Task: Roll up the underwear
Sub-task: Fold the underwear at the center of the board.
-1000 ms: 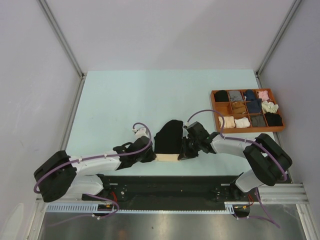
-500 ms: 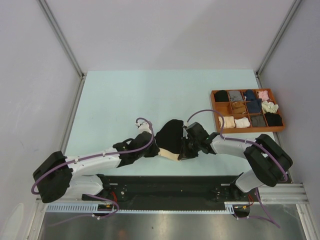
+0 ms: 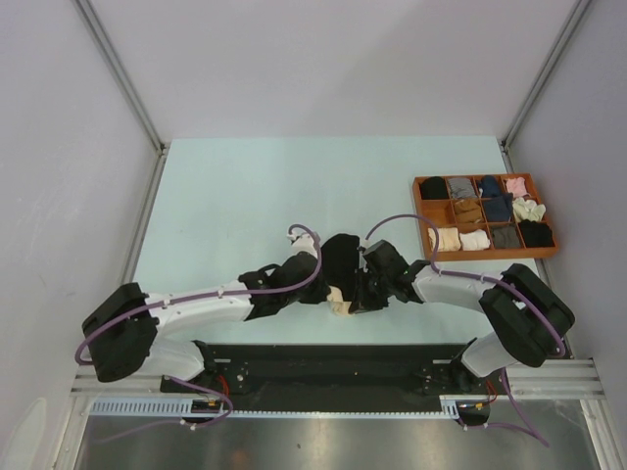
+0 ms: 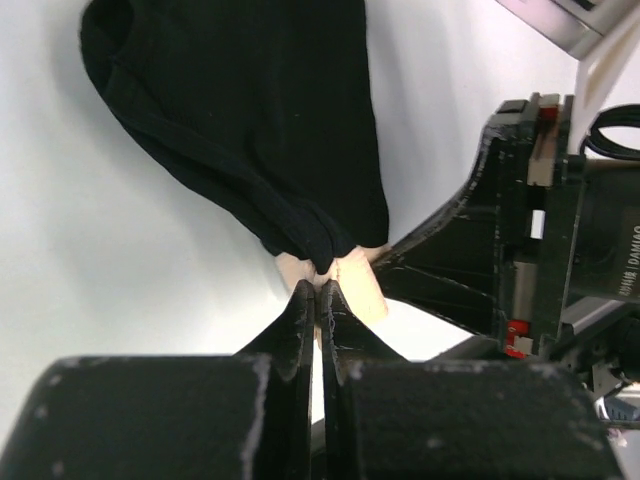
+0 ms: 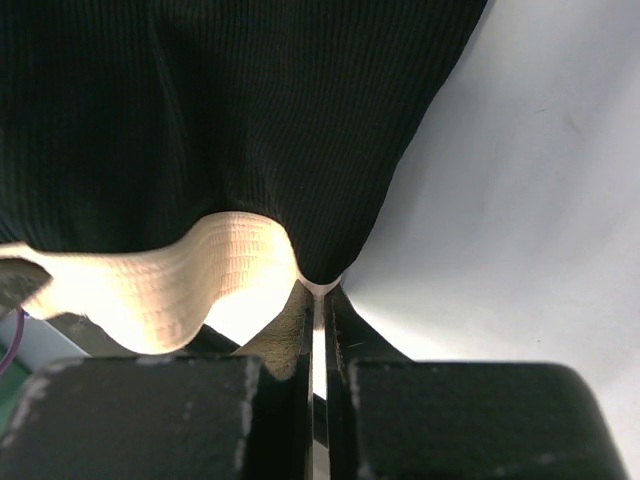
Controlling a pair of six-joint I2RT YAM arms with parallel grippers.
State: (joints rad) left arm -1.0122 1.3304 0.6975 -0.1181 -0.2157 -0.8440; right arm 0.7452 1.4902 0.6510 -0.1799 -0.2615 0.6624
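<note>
Item: one black underwear, ribbed fabric with a pale beige waistband, lay on the pale table near its near edge and about midway between left and right. The garment was bunched and narrowed, its dark body reaching toward the far side and its waistband at the near end, gathered between the two arms. Left arm reached in from the near left. The left fingers were pressed together on the waistband where it meets a fold of the black cloth. That corner was drawn into a tight pucker just at the tips. Right arm reached in from the near right. The right fingers were likewise closed, pinching the edge where the beige band joins the black fabric, with the band curling away to the left of them. The two grips sat close together. In the left wrist view the right arm's black end stood just beside the pinched corner. Also present was an orange compartment tray at the right side of the table, well apart from the garment. It held small rolled pieces in black, grey, navy, pink, brown and cream.
</note>
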